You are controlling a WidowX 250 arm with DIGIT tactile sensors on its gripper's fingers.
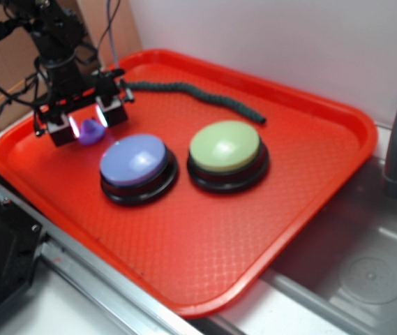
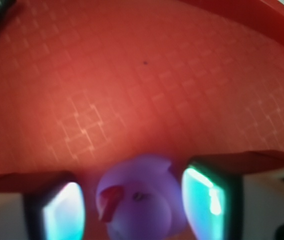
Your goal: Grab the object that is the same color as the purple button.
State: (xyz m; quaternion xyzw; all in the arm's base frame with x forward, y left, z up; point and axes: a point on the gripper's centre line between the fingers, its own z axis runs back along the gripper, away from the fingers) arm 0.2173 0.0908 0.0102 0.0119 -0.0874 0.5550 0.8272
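We have our gripper (image 1: 88,122) lowered over the far-left part of the red tray (image 1: 338,160), with the tiny purple duck (image 1: 91,132) sitting between its two fingers (image 2: 62,212), because that duck is the one loose item that shares the colour of the purple button (image 1: 134,159). In the wrist view the duck (image 2: 141,200) fills the gap, head up with its red beak turned toward the left pad, and a narrow strip of space shows on each side, so we judge the jaws to be narrowly apart around it and not yet pressing; whether either pad touches the glossy body we cannot tell from the blur. The duck rests on the tray just beside the purple button, on the side away from the green button (image 1: 225,145), so we come in from that outer side to keep the fingers clear of the black base. The dark rope (image 1: 198,94) lies well apart along the far rim and does not concern us. What remains, as we judge it, is to close on the small, slippery toy squarely enough that it does not squirt out.
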